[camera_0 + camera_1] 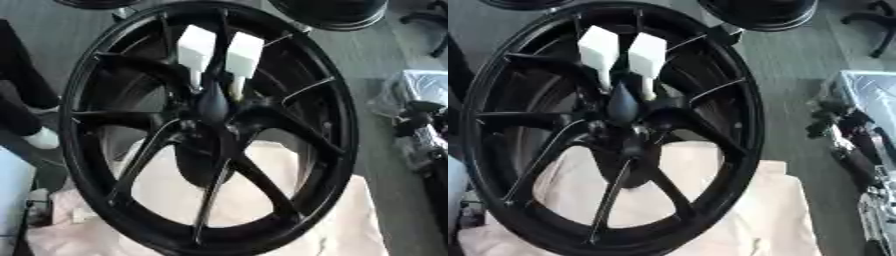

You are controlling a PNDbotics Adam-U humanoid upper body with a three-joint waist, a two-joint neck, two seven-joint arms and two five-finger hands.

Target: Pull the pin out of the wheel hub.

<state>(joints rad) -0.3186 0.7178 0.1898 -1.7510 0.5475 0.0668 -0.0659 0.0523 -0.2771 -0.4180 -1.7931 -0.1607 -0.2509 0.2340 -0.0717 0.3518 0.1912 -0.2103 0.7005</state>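
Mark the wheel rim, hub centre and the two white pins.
wheel rim [343, 125], left eye view, right edge.
hub centre [213, 107], left eye view, dark cap.
white pins [598, 46], right eye view, left pin's white head.

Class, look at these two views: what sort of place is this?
Probably a workshop or robot lab: a big black wheel stands on pale cloth, more wheels on the grey floor, bagged equipment alongside.

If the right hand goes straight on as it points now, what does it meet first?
Probably the clear plastic bundle just beyond the right hand, not the wheel; depth is unclear.
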